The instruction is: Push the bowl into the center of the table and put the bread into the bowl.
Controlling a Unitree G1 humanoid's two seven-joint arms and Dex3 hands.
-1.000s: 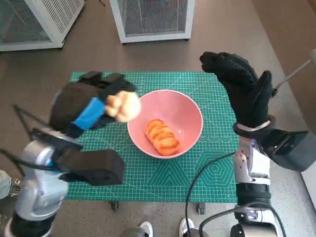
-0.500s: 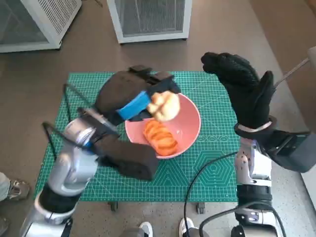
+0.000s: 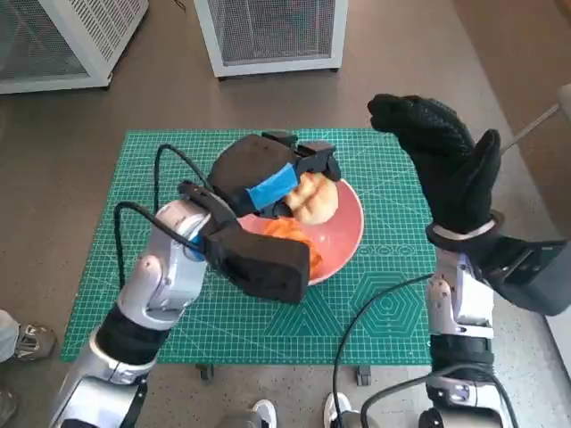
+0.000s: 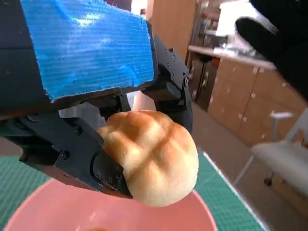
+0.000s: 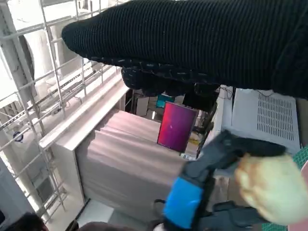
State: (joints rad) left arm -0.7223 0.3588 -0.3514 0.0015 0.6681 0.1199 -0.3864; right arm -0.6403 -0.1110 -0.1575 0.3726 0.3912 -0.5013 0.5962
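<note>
A pink bowl (image 3: 344, 234) stands near the middle of the green mat (image 3: 393, 294). An orange ridged pastry (image 3: 299, 239) lies in it, partly hidden by my left arm. My left hand (image 3: 263, 174) hovers over the bowl and holds a round pale bread bun (image 3: 314, 198). In the left wrist view the bun (image 4: 151, 161) sits between the black fingers (image 4: 166, 84), just above the bowl's rim (image 4: 204, 214). My right hand (image 3: 442, 160) is raised at the mat's right side, fingers spread, holding nothing. The right wrist view shows the glove (image 5: 202, 43) and, farther off, the bun (image 5: 267, 187).
Two white mesh-fronted cabinets (image 3: 268, 31) (image 3: 62, 40) stand on the floor beyond the table. Black cables (image 3: 366, 312) run over the mat's near right part. A person's shoes (image 3: 263, 415) show at the table's near edge, another foot (image 3: 22, 339) at the left.
My left hand has carried the bun from the mat's left side rightward to above the bowl. The right hand has stayed raised in place.
</note>
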